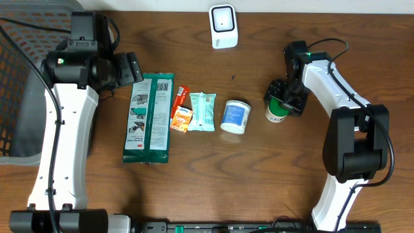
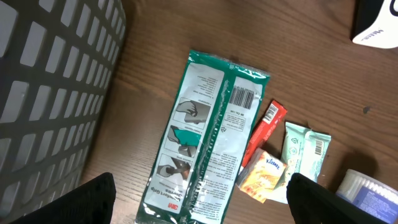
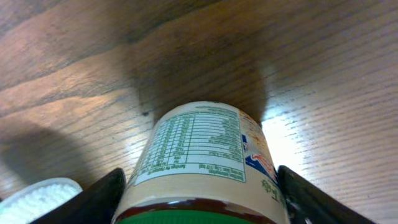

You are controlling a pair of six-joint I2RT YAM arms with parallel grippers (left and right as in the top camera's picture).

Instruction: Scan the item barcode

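A beige jar with a green lid [image 1: 277,110] stands on the wooden table at the right. In the right wrist view the jar [image 3: 199,162] fills the space between the two black fingers, its nutrition label facing the camera. My right gripper [image 3: 199,199] is closing on it, with a finger at each side. The white barcode scanner [image 1: 223,26] stands at the back middle of the table. My left gripper [image 2: 199,205] hangs open above the green glove pack [image 2: 208,137], holding nothing; the pack's barcode [image 2: 242,99] faces up.
A row of items lies mid-table: the green pack [image 1: 149,118], a red sachet [image 1: 179,102], an orange tissue pack [image 1: 182,120], a teal wipe pack [image 1: 202,111] and a white tub [image 1: 235,116]. A grey mesh basket [image 1: 19,84] stands at the left edge.
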